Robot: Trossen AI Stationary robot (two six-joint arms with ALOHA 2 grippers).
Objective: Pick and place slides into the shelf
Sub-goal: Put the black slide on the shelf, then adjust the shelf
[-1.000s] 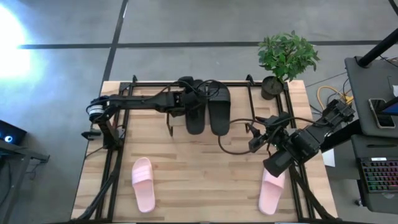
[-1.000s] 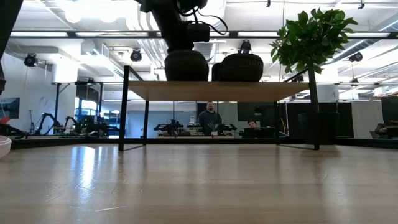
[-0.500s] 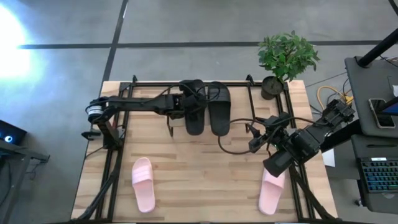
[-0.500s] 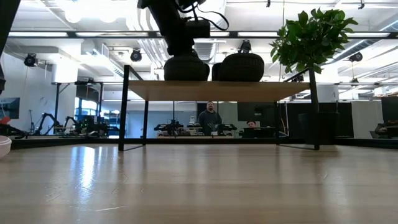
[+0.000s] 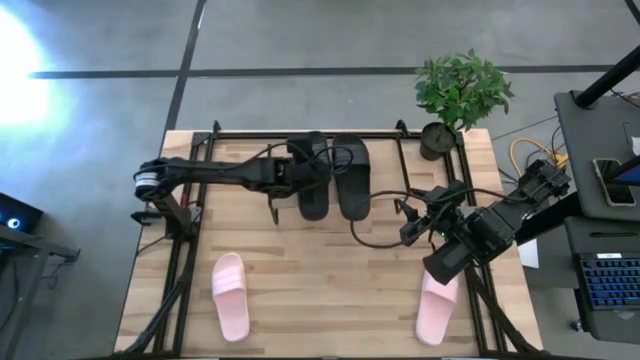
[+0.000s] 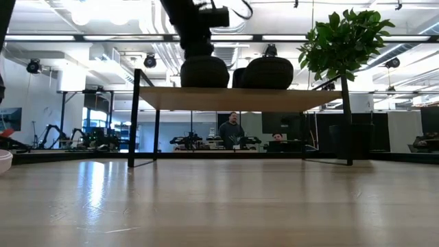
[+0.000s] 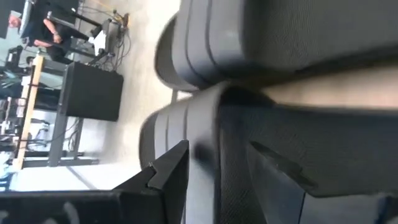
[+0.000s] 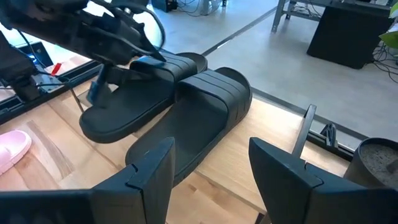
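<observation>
Two black slides stand side by side on the shelf's (image 6: pixel 240 99) wood board, on their soles: the left one (image 5: pixel 312 188) (image 8: pixel 124 106) and the right one (image 5: pixel 352 175) (image 8: pixel 205 112). My left gripper (image 5: pixel 292 172) (image 7: pixel 217 146) is open at the left black slide's (image 7: pixel 230 180) left side, with a finger on either side of it. My right gripper (image 5: pixel 410 215) (image 8: pixel 211 144) is open and hovers right of the shelf, apart from everything. Two pink slides (image 5: pixel 231 295) (image 5: pixel 437 308) lie on the table near its near edge. My left gripper comes slanting down from the table's left, and its open fingers (image 7: pixel 171 174) stand around the left side of the left black slide (image 7: pixel 230 180), which rests on the shelf board. Whether they touch it, I cannot tell.
A potted plant (image 5: pixel 460 92) stands at the shelf's far right corner. The right arm's body (image 5: pixel 480 240) hangs partly over the right pink slide. Bare table wood (image 5: pixel 330 290) lies between the two pink slides. People and desks show in the room beyond the table.
My left gripper has moved a little toward the table's near edge. The left black slide's far end has swung toward the right, so it now lies about parallel to the other black slide on the shelf.
</observation>
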